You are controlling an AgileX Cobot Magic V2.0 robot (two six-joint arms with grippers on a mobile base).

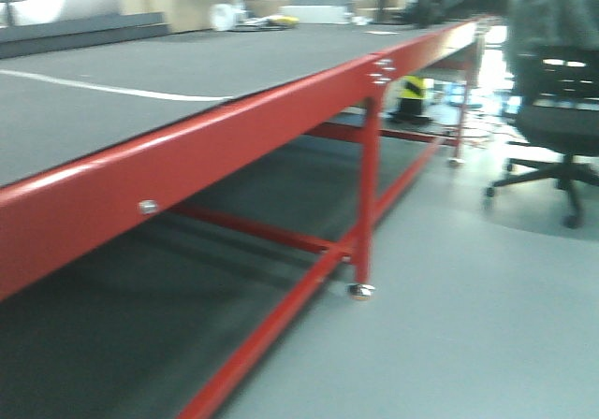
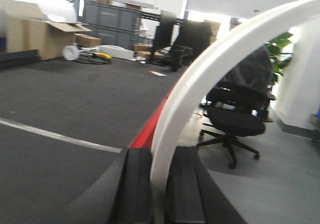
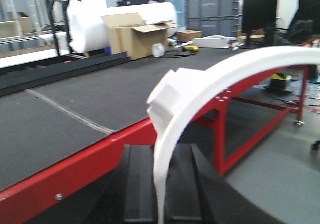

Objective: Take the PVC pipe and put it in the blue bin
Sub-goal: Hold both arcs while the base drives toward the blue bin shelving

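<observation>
My right gripper [image 3: 160,196] is shut on the PVC pipe [image 3: 240,71], a white curved piece that rises from between the black fingers [image 3: 139,184] and arcs off to the right. A thicker faceted collar [image 3: 172,96] sits on its left side above the jaws. My left gripper [image 2: 159,191] is shut on another white curved strip [image 2: 200,79], smooth, arching up and right out of frame. No hole or collar shows on it. The blue bin just shows at the far right edge of the left wrist view. Neither gripper appears in the front view.
A long table with a dark grey top [image 1: 234,73] and red steel frame [image 1: 370,185] runs along my left. A black office chair [image 1: 562,120] stands on the grey floor to the right. Cardboard boxes [image 3: 135,34] and grey crates [image 2: 110,21] line the far side.
</observation>
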